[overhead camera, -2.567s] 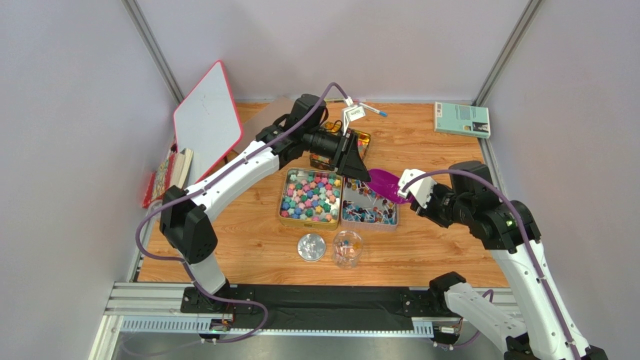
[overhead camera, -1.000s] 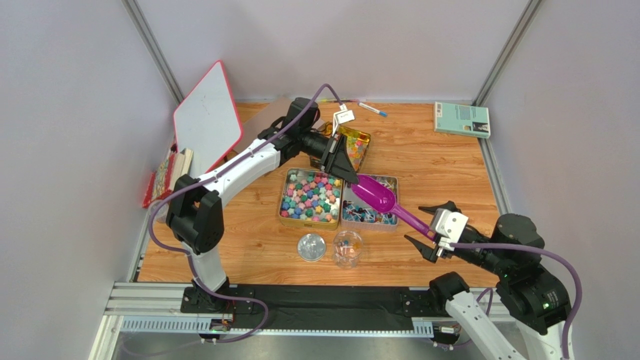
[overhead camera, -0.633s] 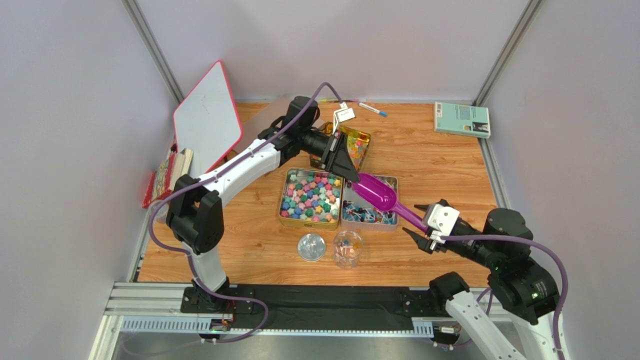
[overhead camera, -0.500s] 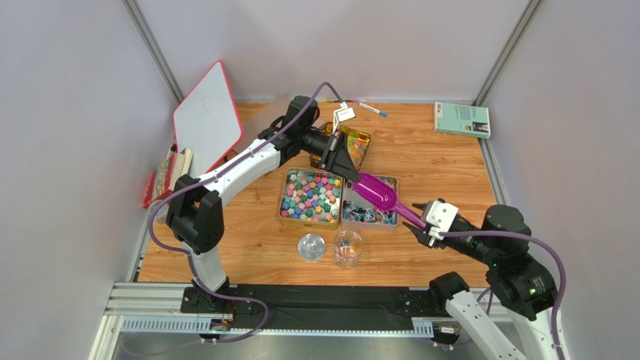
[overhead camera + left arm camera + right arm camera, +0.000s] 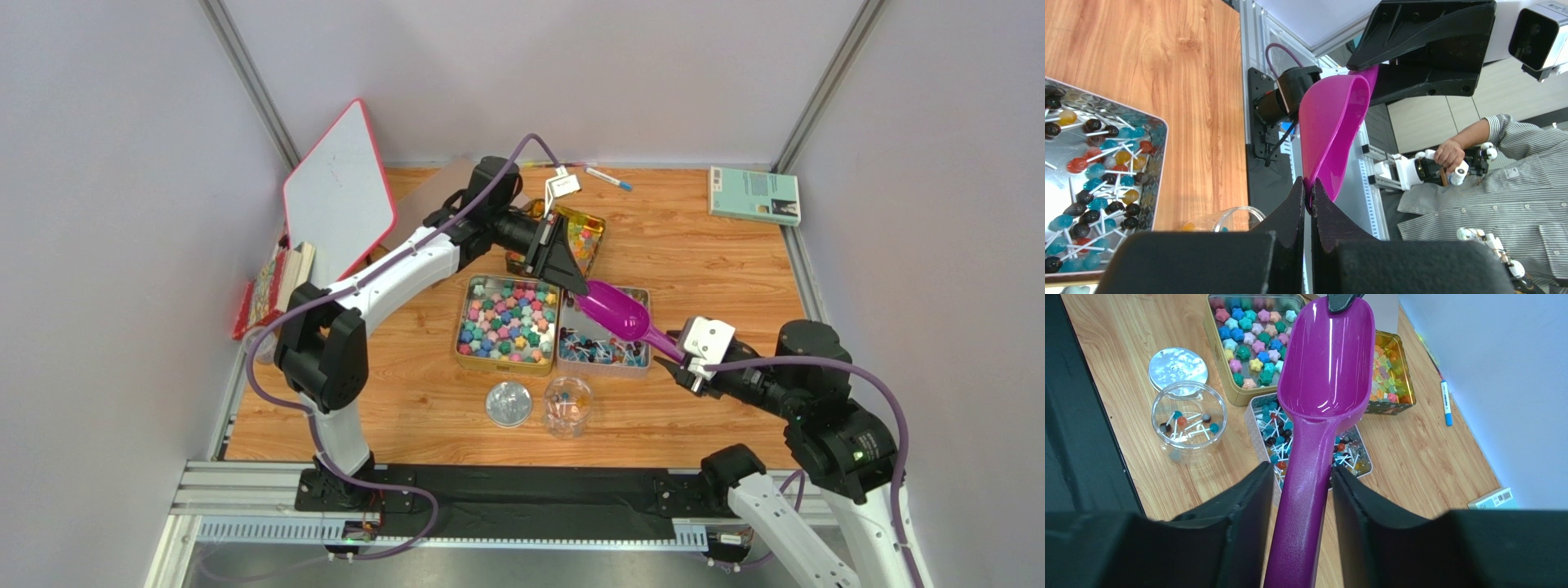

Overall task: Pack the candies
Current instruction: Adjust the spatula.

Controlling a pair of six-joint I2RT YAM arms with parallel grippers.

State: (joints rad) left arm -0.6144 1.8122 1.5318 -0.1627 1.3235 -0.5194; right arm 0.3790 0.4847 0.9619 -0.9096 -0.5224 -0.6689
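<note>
The candies lie in three tins: pastel star pieces, lollipops and orange-yellow gummies. A clear jar holds a few lollipops, and its lid lies beside it. The purple scoop hangs over the lollipop tin. My left gripper is shut on the front rim of its bowl. My right gripper stands open with a finger on each side of the handle. A thin gap shows at the left finger.
A red-edged whiteboard leans at the back left, with books below it. A teal book and a pen lie at the back. A seated person shows beyond the table's near edge.
My right arm has moved up and left to the scoop's handle, and its jaws have narrowed round it. The left gripper has kept hold of the scoop's bowl, almost still.
</note>
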